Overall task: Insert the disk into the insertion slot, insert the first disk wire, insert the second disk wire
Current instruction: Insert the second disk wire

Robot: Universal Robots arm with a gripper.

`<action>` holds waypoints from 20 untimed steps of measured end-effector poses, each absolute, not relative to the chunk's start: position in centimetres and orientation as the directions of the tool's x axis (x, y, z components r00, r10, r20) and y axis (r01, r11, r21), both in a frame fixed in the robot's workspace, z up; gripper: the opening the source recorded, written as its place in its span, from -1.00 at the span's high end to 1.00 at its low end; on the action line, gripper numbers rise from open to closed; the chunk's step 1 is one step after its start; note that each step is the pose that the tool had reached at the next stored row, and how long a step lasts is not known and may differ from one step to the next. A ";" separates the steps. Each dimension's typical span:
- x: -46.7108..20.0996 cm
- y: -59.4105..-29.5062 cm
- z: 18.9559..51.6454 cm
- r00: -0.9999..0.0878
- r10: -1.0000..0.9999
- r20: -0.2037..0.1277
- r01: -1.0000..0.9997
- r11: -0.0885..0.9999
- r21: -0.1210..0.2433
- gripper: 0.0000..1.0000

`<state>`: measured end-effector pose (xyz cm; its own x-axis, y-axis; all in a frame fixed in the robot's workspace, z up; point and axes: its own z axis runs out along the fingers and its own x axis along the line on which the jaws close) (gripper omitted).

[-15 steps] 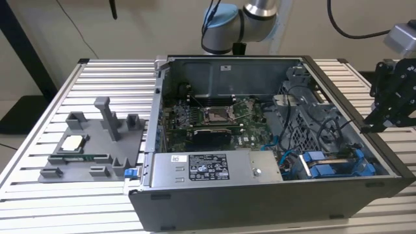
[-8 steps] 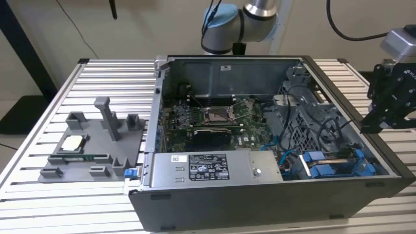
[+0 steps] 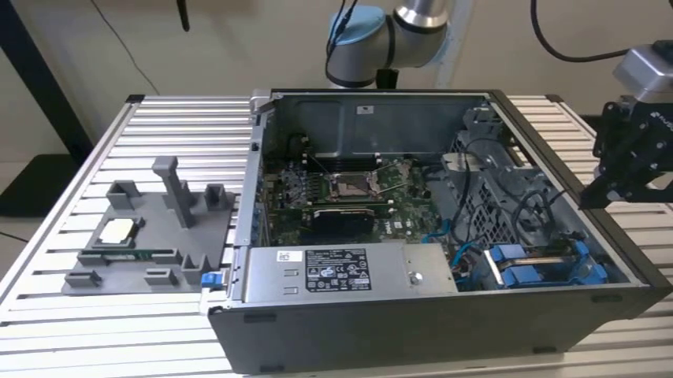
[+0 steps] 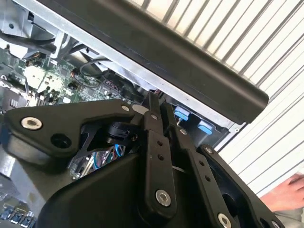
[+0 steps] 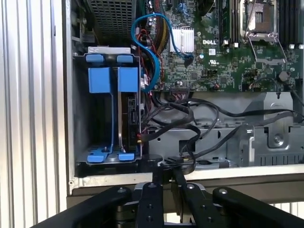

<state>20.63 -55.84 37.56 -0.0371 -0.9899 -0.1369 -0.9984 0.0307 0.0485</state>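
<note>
Sitting on the slatted bench [image 3: 63, 150] is the opened PC case [image 3: 421, 335], lying on its side with the motherboard [image 3: 347, 189] facing up. The disk [image 5: 129, 116] sits in the drive cage at the case's corner, blue carrier and all, right beside a second blue carrier [image 5: 97, 78]. The claw [image 5: 164, 174] hovers at the case rim near the black cables [image 5: 190, 114], fingers pinched together (can't tell if anything's between them).
</note>
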 end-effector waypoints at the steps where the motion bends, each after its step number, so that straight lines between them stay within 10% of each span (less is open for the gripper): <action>1: 20.6 -55.8 37.5 -0.040 -0.989 -0.144 -0.998 0.033 0.049 0.64; 20: 20.3 -55.9 38.3 -0.050 -0.986 -0.160 -0.998 0.043 0.049 0.68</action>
